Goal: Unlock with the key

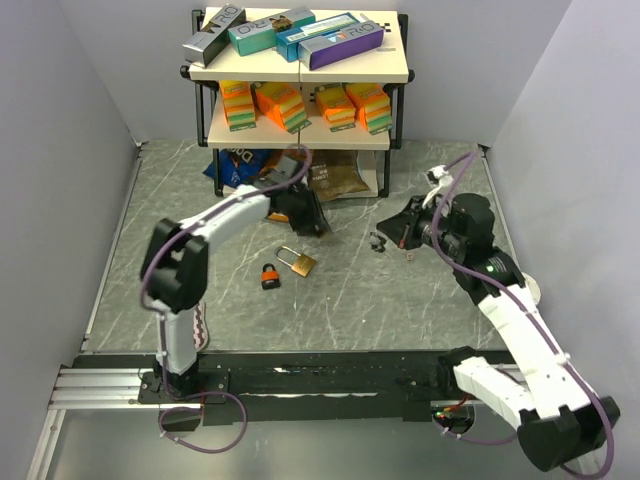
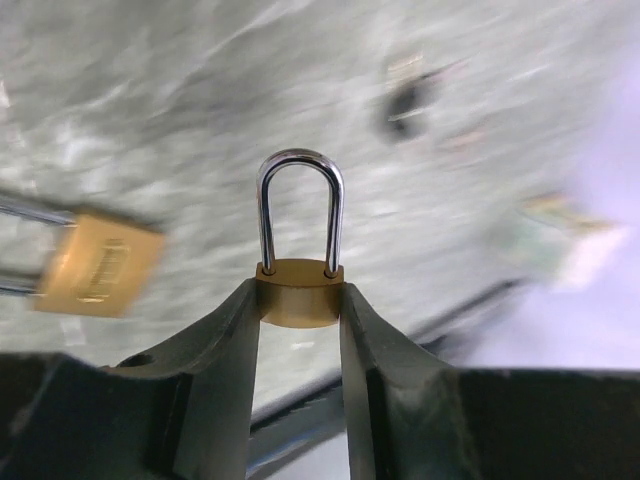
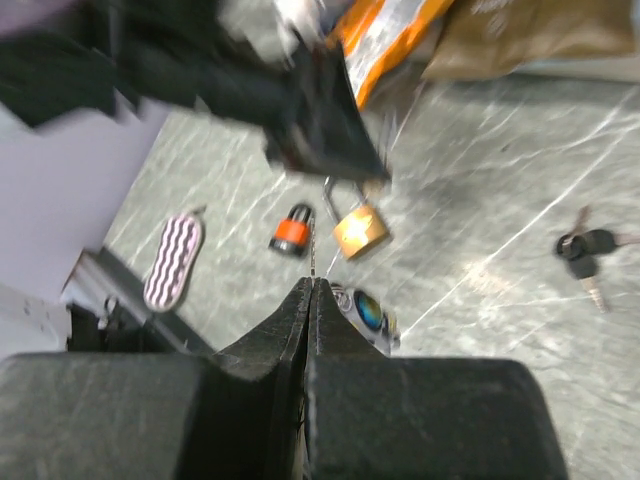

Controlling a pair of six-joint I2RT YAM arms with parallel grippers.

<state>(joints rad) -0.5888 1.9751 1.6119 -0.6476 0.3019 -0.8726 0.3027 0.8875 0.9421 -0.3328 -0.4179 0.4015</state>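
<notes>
Left hand (image 2: 300, 305) is clamped on a small brass padlock (image 2: 300, 292), with its two dark fingers (image 2: 225, 340) pressing the sides of the lock's body. It holds the lock just in front of the foot of the shelf rack (image 1: 300, 110). The body is a low, rounded brass block. A bright steel shackle stands upright above it, and both legs run down into the brass. Right hand (image 3: 312, 285) is pressed fully together, out to the right of the rack's foot. A thin pale line rises from its tips, too blurred to name.

Only the left wrist view shows the held lock; from above, the hand's dark bulk hides it. The top view alone lays out the bench (image 1: 200, 200). A larger brass padlock (image 1: 300, 263) and an orange padlock (image 1: 271, 277) lie side by side further out in front of the rack. A bunch of keys (image 1: 378, 242) lies before the rack's right foot, just beside the right hand. The right wrist view catches those two locks and the keys at a low angle, all fairly sharp.
</notes>
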